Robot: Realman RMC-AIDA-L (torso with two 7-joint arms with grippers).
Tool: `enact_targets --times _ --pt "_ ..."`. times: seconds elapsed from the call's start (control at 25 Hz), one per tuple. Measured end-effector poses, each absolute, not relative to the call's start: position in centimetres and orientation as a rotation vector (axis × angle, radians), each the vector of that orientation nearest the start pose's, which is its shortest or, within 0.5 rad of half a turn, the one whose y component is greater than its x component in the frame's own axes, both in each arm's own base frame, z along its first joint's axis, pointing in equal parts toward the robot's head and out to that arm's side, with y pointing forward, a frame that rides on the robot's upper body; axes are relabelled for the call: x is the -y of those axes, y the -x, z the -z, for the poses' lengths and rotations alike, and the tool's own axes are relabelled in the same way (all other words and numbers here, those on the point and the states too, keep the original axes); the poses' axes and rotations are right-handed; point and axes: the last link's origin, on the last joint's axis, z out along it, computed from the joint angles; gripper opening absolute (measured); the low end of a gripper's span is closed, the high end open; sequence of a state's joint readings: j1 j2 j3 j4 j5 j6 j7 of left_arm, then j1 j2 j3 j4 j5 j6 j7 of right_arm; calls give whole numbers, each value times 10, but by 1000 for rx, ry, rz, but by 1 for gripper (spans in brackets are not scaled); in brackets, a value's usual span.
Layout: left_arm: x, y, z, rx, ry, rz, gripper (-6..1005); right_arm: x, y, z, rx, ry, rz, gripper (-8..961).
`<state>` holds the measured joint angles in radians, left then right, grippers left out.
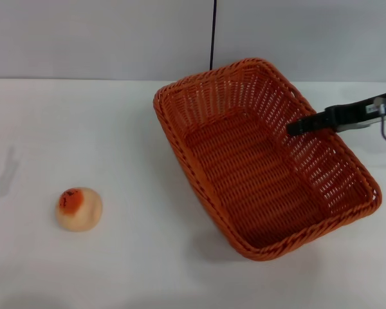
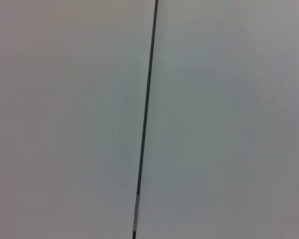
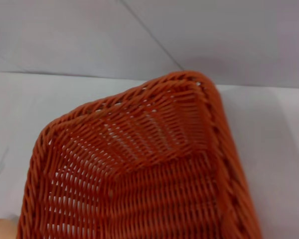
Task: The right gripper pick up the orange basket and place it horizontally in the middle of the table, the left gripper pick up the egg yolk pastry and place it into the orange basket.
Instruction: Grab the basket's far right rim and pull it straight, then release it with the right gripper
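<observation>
The orange basket (image 1: 264,161) rests askew on the right half of the white table (image 1: 116,116). My right gripper (image 1: 297,127) reaches in from the right and is open around the basket's right wall; one black finger (image 1: 312,121) shows inside, the other is hidden behind the wicker. The right wrist view looks down into the orange basket (image 3: 139,174) and its braided rim. The egg yolk pastry (image 1: 79,208) sits on the table at the front left, far from the basket. My left gripper is out of view; its wrist camera shows only wall.
A grey wall with a dark vertical seam (image 1: 213,32) stands behind the table. An arm's shadow (image 1: 3,174) falls on the table's left edge.
</observation>
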<state>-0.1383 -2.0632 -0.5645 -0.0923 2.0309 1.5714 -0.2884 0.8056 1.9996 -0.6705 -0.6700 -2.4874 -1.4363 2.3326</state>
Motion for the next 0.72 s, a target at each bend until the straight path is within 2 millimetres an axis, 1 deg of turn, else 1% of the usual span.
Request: enact_targets --times 0.16,0.6,0.72 --pt "-207 380 -23 545 1404 796 828 -401 -241 -13 -1551 2446 -120 798" --pt "-204 383 -25 550 1388 785 828 -403 -240 -12 -1547 2438 -110 748" --pt "-205 383 -26 548 1385 787 828 -403 -240 -12 -1547 2436 -109 537"
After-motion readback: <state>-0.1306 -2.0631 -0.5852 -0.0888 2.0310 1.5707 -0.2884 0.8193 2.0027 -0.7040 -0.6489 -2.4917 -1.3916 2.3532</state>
